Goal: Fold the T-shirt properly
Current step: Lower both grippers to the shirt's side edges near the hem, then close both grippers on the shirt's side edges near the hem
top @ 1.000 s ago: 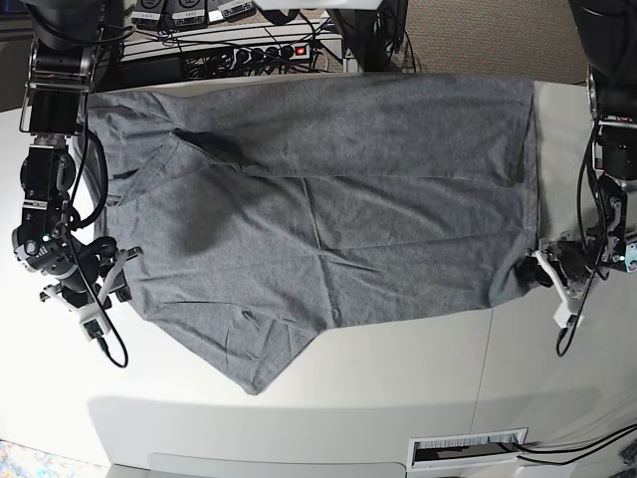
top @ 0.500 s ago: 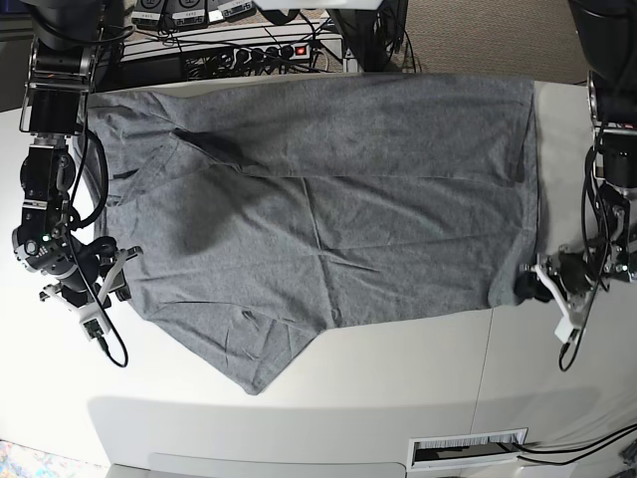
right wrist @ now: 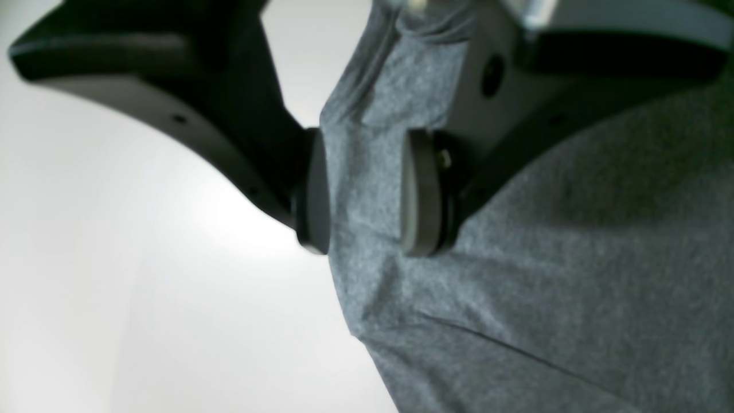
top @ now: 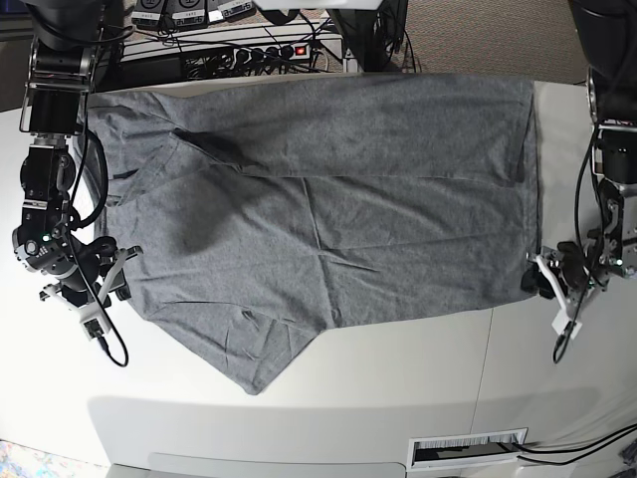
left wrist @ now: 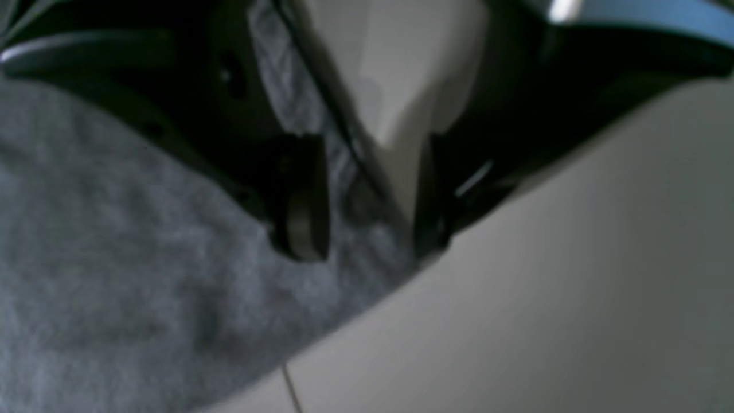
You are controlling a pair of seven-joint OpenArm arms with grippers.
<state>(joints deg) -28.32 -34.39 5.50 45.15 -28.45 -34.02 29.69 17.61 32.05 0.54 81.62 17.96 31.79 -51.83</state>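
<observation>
Lying spread flat across the pale worktop (top: 398, 378), the T-shirt (top: 328, 199) looks light, soft and limp; it should drape and wrinkle readily, so I judge it needs lifting at two spread points along one edge to keep the fold straight; a single grip would let it sag. The right pincer (right wrist: 367, 195) stands open with an edge of cloth lying flat below its pads (right wrist: 417, 192), not yet pinched; the left pincer (left wrist: 361, 201) is likewise open, straddling the hem at the corner, cloth and bare worktop both showing in the gap. Smooth and matte, the worktop should let fabric slide; behind its far edge sit a power strip (top: 264, 50) and tangled cables, well clear of the shirt.
</observation>
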